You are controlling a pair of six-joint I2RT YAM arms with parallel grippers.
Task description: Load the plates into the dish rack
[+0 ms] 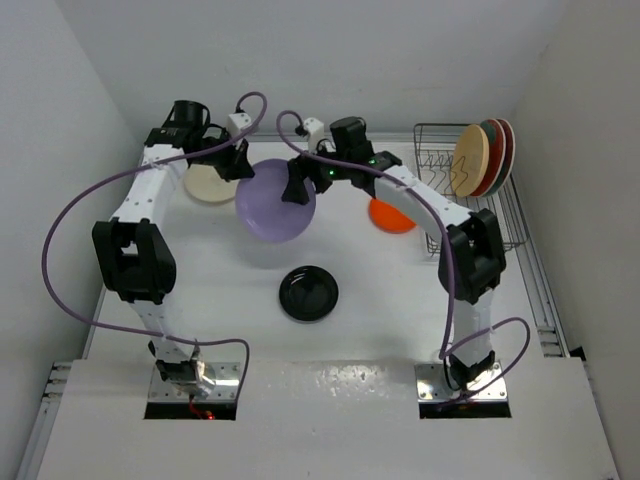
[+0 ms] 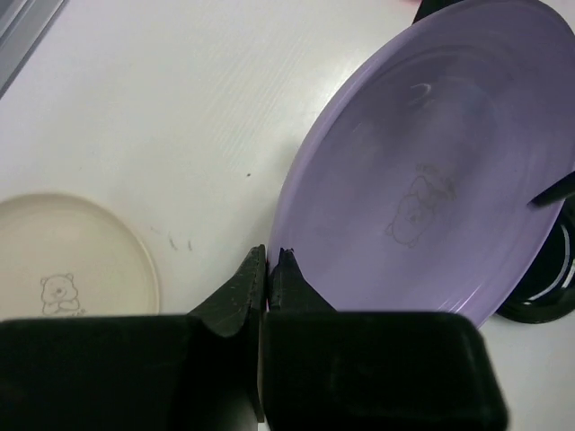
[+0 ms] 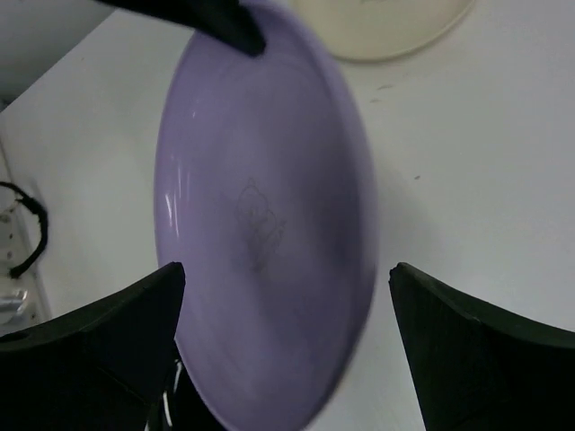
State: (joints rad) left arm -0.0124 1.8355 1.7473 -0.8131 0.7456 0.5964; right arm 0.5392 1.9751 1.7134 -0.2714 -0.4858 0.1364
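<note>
Handover step: my left end effector (image 2: 269,262) pinching lavender plate (image 2: 422,180) rim, plate tilted off desk (image 2: 180,108); right end effector (image 3: 286,269) wide open astride it; nxt, I reckon: right clamps, left lets go.

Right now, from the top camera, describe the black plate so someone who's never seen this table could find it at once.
On the white table, look at the open middle, just on the robot's side of the lavender plate that the left gripper holds up by its rim. The black plate lies flat there, alone. It is the only dark, glossy plate, smaller than the lavender one.
</note>
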